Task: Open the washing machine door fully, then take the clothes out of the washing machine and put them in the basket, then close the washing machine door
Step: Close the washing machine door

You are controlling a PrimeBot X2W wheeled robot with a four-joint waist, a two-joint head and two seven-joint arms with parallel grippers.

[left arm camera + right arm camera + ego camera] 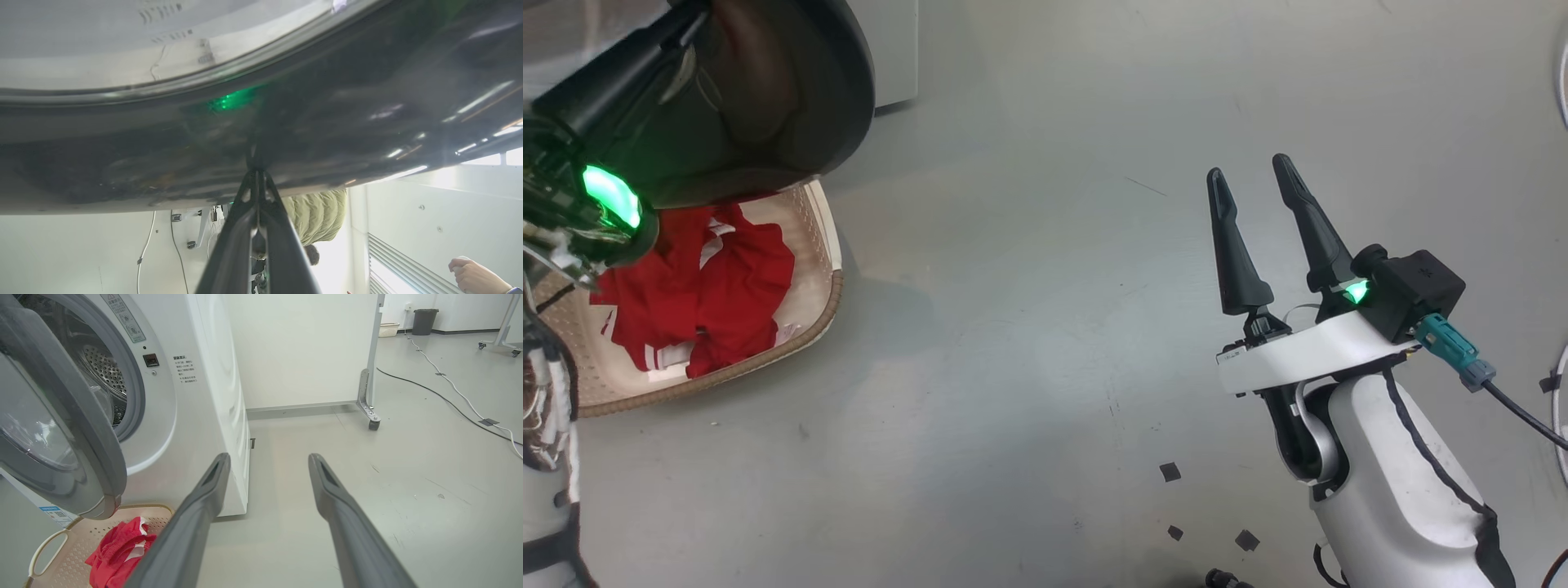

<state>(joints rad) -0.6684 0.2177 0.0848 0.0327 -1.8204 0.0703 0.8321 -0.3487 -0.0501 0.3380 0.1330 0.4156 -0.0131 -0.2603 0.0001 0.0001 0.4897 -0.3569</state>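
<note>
One washing machine, one door, two baskets, one heap of red clothes (pieces uncountable).

Grey floor w/ cables, white wheeled partition, dark bin at far wall.

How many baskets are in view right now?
2. One basket sits under the open washing machine door, holding the red clothes. A second basket stands far off by the wall beside a dark bin. Others may be hidden.

Beyond the left gripper, a person stood half hidden by the washing machine door; beside its wrist, the basket lay partly under that door.
</note>
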